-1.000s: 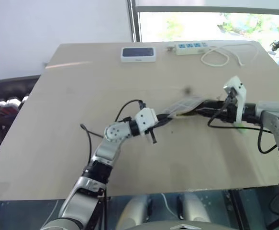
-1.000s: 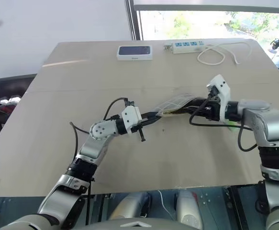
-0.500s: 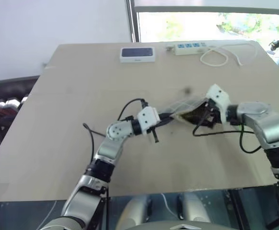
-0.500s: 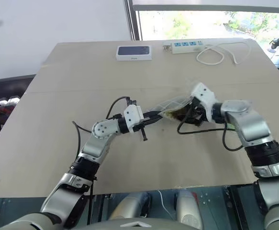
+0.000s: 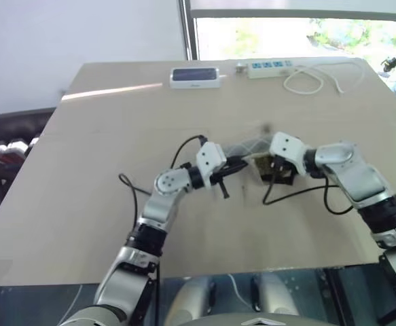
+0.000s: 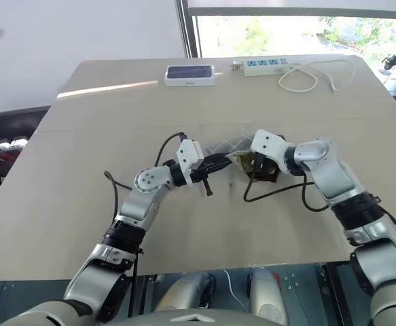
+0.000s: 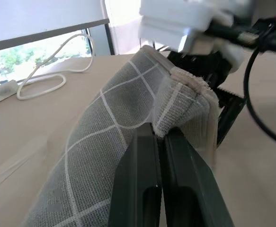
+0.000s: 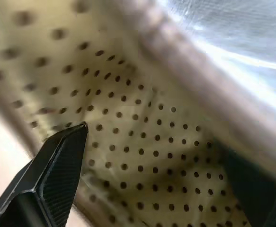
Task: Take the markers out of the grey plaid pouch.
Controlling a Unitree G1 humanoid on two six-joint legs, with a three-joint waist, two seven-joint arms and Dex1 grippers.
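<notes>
Left gripper (image 7: 157,137) clenching a fold of the pouch (image 7: 104,142) at its open edge, fingers (image 7: 142,184) pressing together with cloth pinched between them; pointing across toward the right arm and lifting that edge off the table (image 5: 82,170).

Pouch (image 5: 246,148) lying near mid-table between the 2 grippers, grey with white grid lines, sagging from the pinched edge; mouth gaping toward the right gripper.

Right gripper (image 5: 274,170) spread wide and grasping nothing; reaching into the pouch mouth, slanting downward; 2 black fingers (image 8: 52,170) standing far apart against the yellowish lining dotted with dark spots (image 8: 142,142); grey outer cloth showing along 1 side in the right wrist view.

Markers: cannot tell where among the folds; no red or green shape showing inside the lining or on the table around the pouch.

Sitting along the far edge of the table, well apart from the pouch: white box with a dark top (image 5: 196,77), white power strip (image 5: 272,67) and a looping white cord (image 5: 313,80) trailing beside it.

Running from both wrists, black cables (image 5: 299,197) drooping over the tabletop near the pouch.
</notes>
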